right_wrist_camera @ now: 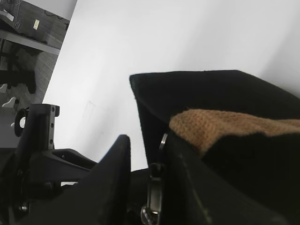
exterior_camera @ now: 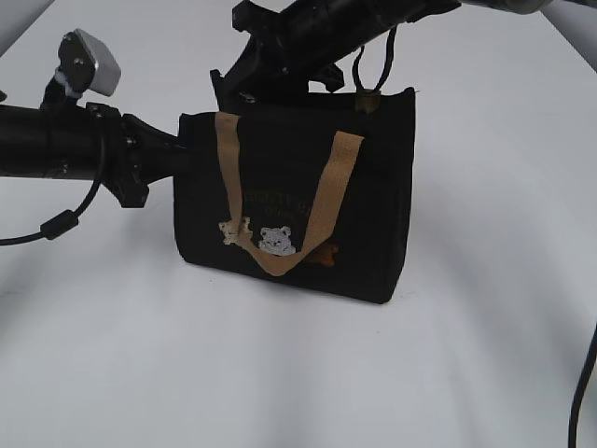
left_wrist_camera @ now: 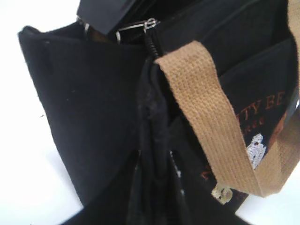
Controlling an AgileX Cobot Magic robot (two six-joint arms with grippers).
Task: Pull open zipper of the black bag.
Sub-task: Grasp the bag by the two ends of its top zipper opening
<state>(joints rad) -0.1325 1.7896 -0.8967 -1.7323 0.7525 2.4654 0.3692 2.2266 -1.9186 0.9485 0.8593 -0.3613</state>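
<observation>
bag: I've got the black bag (exterior_camera: 373, 201) standing upright near the middle of the white table (exterior_camera: 298, 373), long side running left to right, bear pictures facing me

top edge: the zipper (left_wrist_camera: 151, 44) runs along the top, same left-right line as the bag; in my left wrist view its teeth end near the bag's left corner

pull: silvery ring pull (left_wrist_camera: 133, 28) sits at that left end, lying roughly flat along the top, pointing left toward a black finger (left_wrist_camera: 105, 14) of the right claw

right claw: right gripper (right_wrist_camera: 140, 187) comes in from the far side over the top left corner; jaws narrow, the metal pull (right_wrist_camera: 157, 187) sits between them, but I honestly can't tell if it's pinched or just touched

left claw: left gripper (exterior_camera: 173, 154) reaches in from the left at the bag's left end wall; its tips are hidden, looks nipped on a fold of the side fabric

in the way: near tan handle (exterior_camera: 317, 210) flops down over the front; its left end (right_wrist_camera: 225, 124) lies just beside the pull

also around: dark cable loop (exterior_camera: 373, 61) hangs over the far right corner
</observation>
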